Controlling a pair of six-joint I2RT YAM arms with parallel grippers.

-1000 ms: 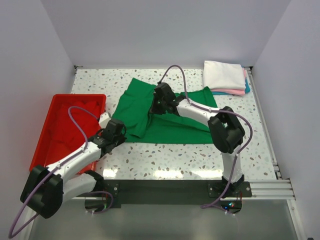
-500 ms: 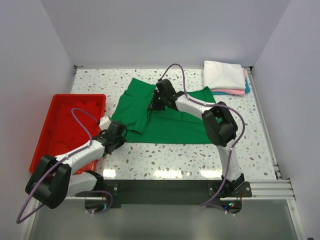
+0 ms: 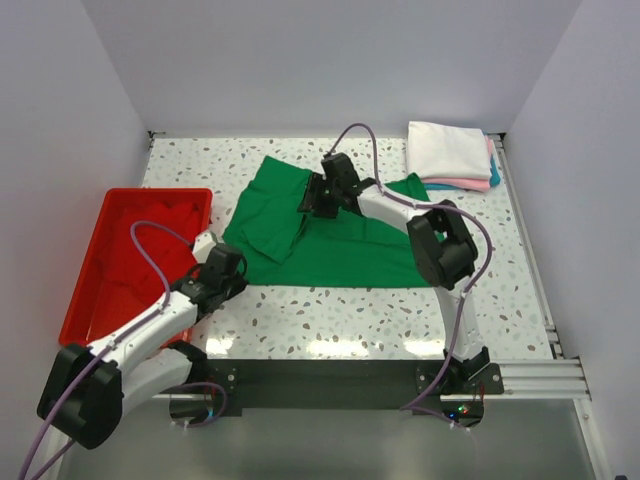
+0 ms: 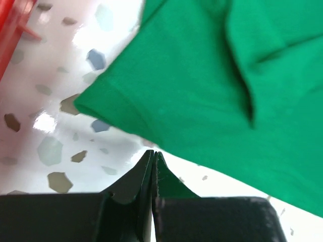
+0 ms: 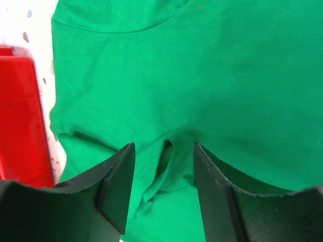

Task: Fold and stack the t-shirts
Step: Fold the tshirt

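Lying partly folded across the middle of the overhead frame, a plain bright green cloth t-shirt (image 3: 340, 245) is seen on the white speckled stone-pattern tabletop (image 3: 330, 320), its left part doubled over in a loose flap. Only in this view is the stack of flat folded shirts shown, in the upper right of the frame: a white folded shirt (image 3: 445, 150) on top, a pink folded shirt (image 3: 455, 184) under it, and a light blue folded shirt (image 3: 493, 172) showing at the right edge. A shallow red plastic tray (image 3: 160, 192) is set at the left of the frame, just beside the green cloth but not touching it.

The right gripper (image 3: 313, 198) is held over the upper middle of the t-shirt; how its jaws stand cannot be made out from above. In the wrist view the right gripper (image 5: 164, 147) is shown with its black fingers (image 5: 117, 186) apart and nothing clamped. A small raised pucker of the t-shirt (image 5: 212, 75) is seen between them, and the red plastic tray (image 5: 20, 126) fills the left edge.

The left gripper (image 3: 228, 266) is placed near the lower left corner of the garment. In its own wrist view the left gripper (image 4: 153, 155) is shown with jaws pressed together, tips at the hem of the t-shirt (image 4: 202, 101). Whether any cloth is nipped cannot be told. A strip of the red plastic tray (image 4: 10, 35) is caught at upper left.
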